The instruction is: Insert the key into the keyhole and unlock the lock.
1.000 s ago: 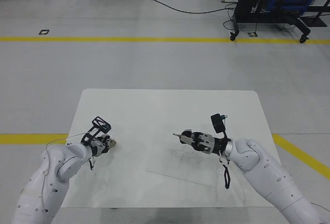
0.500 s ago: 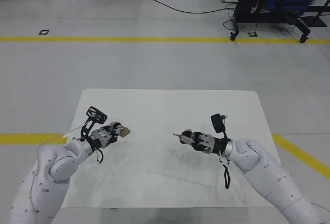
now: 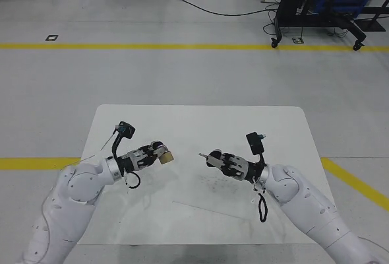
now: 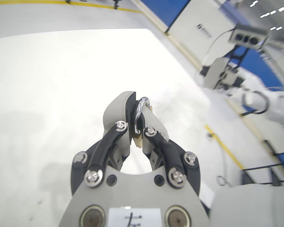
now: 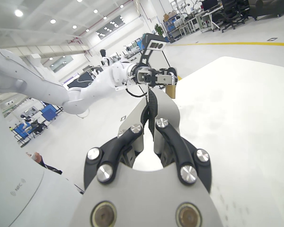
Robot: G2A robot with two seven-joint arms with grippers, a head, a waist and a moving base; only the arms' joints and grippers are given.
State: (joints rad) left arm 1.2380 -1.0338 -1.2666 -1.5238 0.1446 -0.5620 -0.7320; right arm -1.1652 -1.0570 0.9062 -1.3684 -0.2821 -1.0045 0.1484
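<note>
The left gripper (image 3: 156,153) is clamped on the silver shackle (image 4: 140,106) of a small brass padlock (image 3: 163,157), holding it up off the white rectangular table (image 3: 201,125). The brass body sticks out past the fingertips. Across from it, the right gripper (image 3: 214,158) is pinched tight on a thin silver key (image 3: 203,156), with the tip poking out toward the lock. The two are near each other over the middle of the table but clearly apart, so nothing has been inserted yet.

The sketchy part is that the lock is only held by its shackle. The body can probably swing or twist as soon as the key pushes on it, so the key would skate off the face instead of going in. The keyhole can't be made out in any view, so whether it even faces the key is a guess. The key is also gripped on a narrow bit, and an off-axis push could rotate it in the pads or pop it out. Turning it could just spin the whole padlock.
</note>
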